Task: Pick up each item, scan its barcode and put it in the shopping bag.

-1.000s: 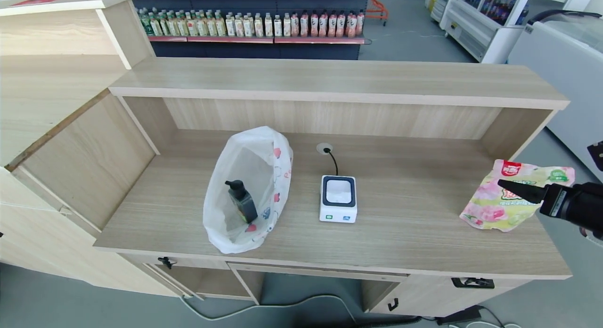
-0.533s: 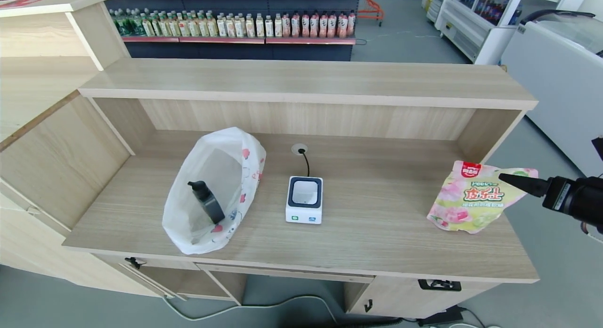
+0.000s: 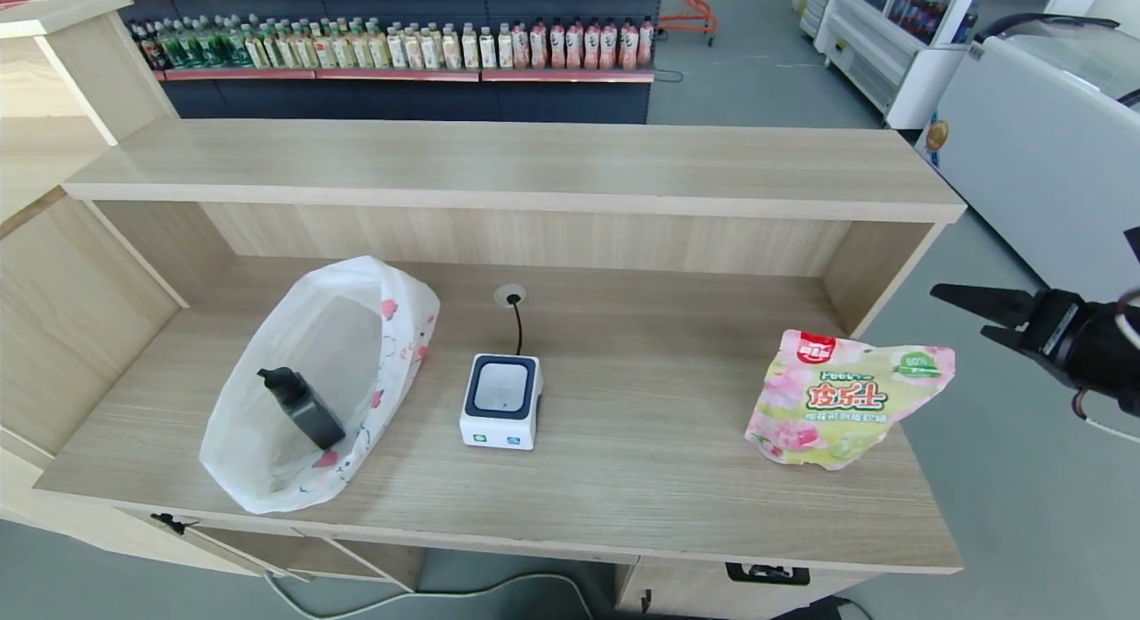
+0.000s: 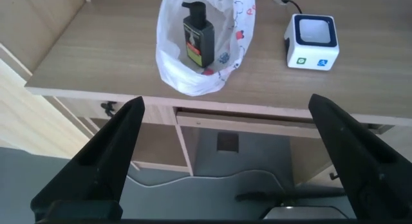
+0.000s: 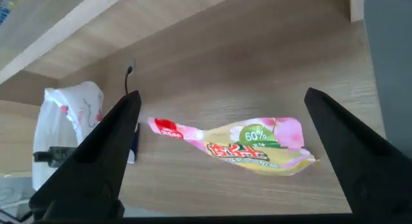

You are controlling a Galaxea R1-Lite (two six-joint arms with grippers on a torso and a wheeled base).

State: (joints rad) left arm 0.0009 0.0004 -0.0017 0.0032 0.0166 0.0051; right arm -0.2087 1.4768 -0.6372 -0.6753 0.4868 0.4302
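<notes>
We see a wooden checkout counter [image 3: 659, 477]. Our right gripper [image 3: 959, 311] hovers off the counter's right end, its jaws spread wide and empty. It is near a pink and green snack pouch [image 3: 846, 402] that lies flat by that end. A white barcode scanner [image 3: 501, 400] sits mid-counter with its window facing up. To the scanner's left a white shopping bag [image 3: 401, 322] lies open, with a dark pump bottle [image 3: 303, 411] inside. Our left gripper [image 4: 226, 102] is also wide open and empty, in front of the counter's near edge.

We judge the step in hand is picking up the pouch. To do it well, we bring the right jaws over one edge and close on a thin, flat part so it cannot slip. We cannot tell which face carries the barcode.
</notes>
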